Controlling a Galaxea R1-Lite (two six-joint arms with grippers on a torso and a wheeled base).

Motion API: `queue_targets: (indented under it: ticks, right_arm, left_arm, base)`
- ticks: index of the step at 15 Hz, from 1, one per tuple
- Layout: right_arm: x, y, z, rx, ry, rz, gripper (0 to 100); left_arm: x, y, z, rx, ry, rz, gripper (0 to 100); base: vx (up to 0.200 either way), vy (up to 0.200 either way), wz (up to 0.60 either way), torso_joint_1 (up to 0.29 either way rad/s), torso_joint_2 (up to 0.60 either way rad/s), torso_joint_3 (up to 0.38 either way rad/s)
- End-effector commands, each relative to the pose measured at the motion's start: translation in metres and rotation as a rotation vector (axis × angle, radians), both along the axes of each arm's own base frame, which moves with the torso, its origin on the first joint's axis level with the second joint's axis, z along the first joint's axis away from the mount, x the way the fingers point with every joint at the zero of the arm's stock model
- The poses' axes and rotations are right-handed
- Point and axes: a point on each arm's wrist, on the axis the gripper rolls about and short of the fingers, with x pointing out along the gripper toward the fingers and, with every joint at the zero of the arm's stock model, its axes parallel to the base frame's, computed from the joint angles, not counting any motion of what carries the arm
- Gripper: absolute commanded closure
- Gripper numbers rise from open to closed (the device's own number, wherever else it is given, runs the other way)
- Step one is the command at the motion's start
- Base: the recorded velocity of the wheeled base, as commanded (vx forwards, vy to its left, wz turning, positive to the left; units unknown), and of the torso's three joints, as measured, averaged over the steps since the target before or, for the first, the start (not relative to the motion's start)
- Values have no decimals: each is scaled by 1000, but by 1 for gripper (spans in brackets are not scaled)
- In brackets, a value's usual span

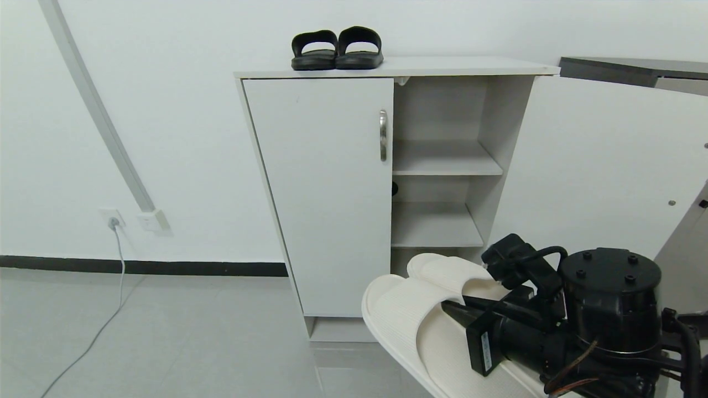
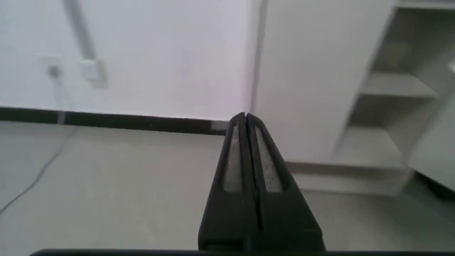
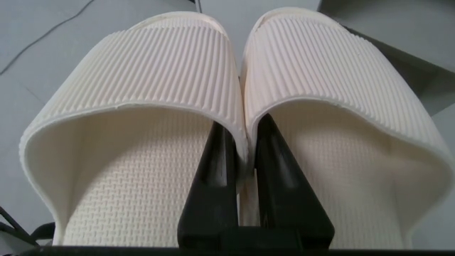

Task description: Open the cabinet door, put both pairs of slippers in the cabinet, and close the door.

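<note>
A white cabinet (image 1: pixel 318 193) stands against the wall, its left door shut and its right door (image 1: pixel 597 166) swung open, baring empty shelves (image 1: pixel 442 160). A pair of black slippers (image 1: pixel 337 48) rests on its top. My right gripper (image 1: pixel 456 307) is shut on a pair of white slippers (image 1: pixel 412 318), pinching their inner straps together (image 3: pixel 244 142), held in the air low in front of the open compartment. In the left wrist view my left gripper (image 2: pixel 247 117) is shut on nothing, above the floor, with the cabinet (image 2: pixel 306 71) ahead of it.
A metal handle (image 1: pixel 383 135) sits on the shut left door. A wall socket with a grey cable (image 1: pixel 113 260) is at the left, the cable trailing over the grey floor. A dark-topped unit (image 1: pixel 636 69) stands behind the open door.
</note>
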Motion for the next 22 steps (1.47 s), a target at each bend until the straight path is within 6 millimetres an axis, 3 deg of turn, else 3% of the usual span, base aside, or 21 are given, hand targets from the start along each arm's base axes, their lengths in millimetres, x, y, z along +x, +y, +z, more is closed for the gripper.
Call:
queue_targets:
  ticks: [1, 4, 7, 9, 12, 16, 22]
  right_arm:
    - [0, 1, -1, -4, 3, 3, 100]
    - [2, 4, -1, -8, -6, -20, 100]
    - [14, 23, 0, -18, -35, -136, 100]
    - [28, 55, 4, 32, -62, -277, 100]
    - [50, 77, -7, 22, -102, -484, 100]
    - [59, 80, -12, 22, -121, -594, 100]
    - [64, 78, -16, 11, -117, -607, 100]
  left_arm:
    - [0, -1, -1, 17, 3, -33, 100]
    - [0, 0, -1, 7, 2, -1, 100]
    - [0, 0, -1, -15, 0, 12, 100]
    - [0, 0, -1, -10, 0, 10, 100]
    - [0, 0, -1, -12, 0, 12, 100]
    - [0, 0, -1, -10, 0, 12, 100]
    - [0, 0, -1, -10, 0, 12, 100]
  base:
    - [0, 0, 0, 0, 0, 0]
    - [0, 0, 0, 0, 0, 0]
    - [0, 0, 0, 0, 0, 0]
    - [0, 0, 0, 0, 0, 0]
    - [0, 0, 0, 0, 0, 0]
    - [0, 0, 0, 0, 0, 0]
    - [0, -200, 0, 1, 4, 2]
